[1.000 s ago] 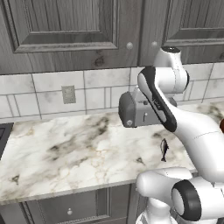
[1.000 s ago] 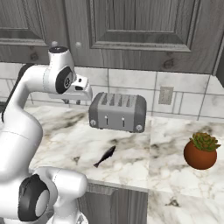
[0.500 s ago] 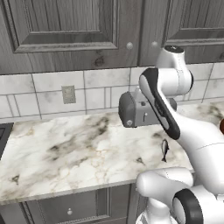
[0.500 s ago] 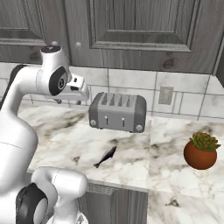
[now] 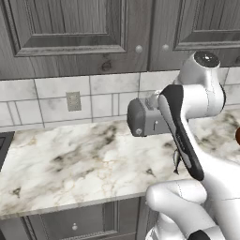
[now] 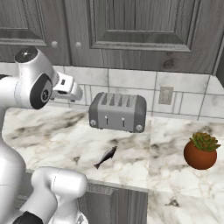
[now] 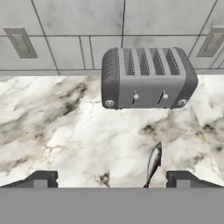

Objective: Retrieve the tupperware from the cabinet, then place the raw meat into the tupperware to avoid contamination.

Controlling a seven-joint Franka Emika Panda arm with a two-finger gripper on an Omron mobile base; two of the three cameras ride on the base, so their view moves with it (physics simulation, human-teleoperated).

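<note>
I have the gripper (image 7: 111, 178) spread wide and holding nothing, hanging over the worktop (image 5: 70, 164) and looking towards the back wall. The raw meat (image 6: 105, 157) lies loose on the worktop near its front edge, in front of the toaster (image 6: 117, 111) and well apart from it; in the hand view it sits just between the finger tips and a little to one side. The cabinet (image 5: 75, 33) doors above are both closed, and I cannot see the tupperware behind them.

My worry is order. If I drop onto the fish now, I would be carrying raw meat with nowhere clean to put it, so I judge the cabinet has to come first. Its knobs (image 5: 138, 48) are small and round, and a wide-open gripper could slide off one or miss it. The arm's hand is up to the left of the toaster, so a careless swing across might clip it. A low sweep of the gripper could also nudge the fish off the front edge.
</note>
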